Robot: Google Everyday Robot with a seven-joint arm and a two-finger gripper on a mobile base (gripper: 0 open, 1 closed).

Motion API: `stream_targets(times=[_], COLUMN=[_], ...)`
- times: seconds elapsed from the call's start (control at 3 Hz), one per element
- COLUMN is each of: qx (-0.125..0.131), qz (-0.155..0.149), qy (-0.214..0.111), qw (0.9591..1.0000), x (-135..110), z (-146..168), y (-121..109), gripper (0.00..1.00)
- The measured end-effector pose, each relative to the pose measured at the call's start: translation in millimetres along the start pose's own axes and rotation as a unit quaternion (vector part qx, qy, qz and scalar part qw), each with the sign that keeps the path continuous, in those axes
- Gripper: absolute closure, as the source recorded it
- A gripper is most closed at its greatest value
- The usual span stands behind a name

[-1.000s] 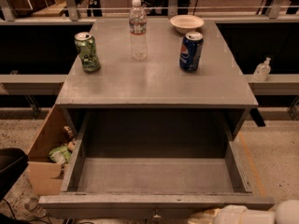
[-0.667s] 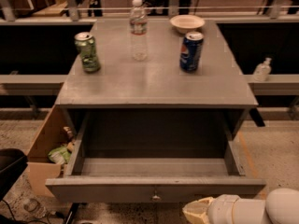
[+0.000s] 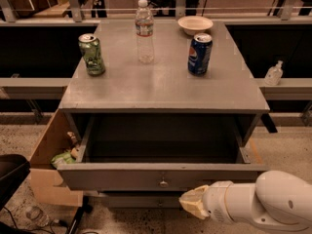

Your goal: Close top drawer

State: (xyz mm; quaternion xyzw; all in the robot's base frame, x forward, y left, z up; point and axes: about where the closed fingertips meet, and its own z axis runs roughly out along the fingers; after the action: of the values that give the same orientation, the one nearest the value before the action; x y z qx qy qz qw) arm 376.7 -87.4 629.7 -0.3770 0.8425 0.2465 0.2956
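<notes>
Found the top drawer [image 3: 161, 176] pulled partly out toward the near side under the grey tabletop [image 3: 165, 89], with a small knob [image 3: 163, 182] at its front's centre. Found the gripper [image 3: 191, 202] low at near right, just below and right of that knob, near the drawer front; it was closed. Noted green can [image 3: 91, 54], water bottle [image 3: 145, 31], blue can [image 3: 200, 53] and bowl [image 3: 195, 24] on top.
</notes>
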Motion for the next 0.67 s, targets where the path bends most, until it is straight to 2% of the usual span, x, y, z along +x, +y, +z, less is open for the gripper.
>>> stream_targets(times=[0.33,0.67], qx=[-0.010,-0.019], qz=[-0.017,-0.024], qy=[-0.003,-0.010], qw=[0.9998,0.9995], x=[-27.7,-44.8], z=[21.7,37.2], y=[-15.6,-27.2], gripper=[1.00,1.00])
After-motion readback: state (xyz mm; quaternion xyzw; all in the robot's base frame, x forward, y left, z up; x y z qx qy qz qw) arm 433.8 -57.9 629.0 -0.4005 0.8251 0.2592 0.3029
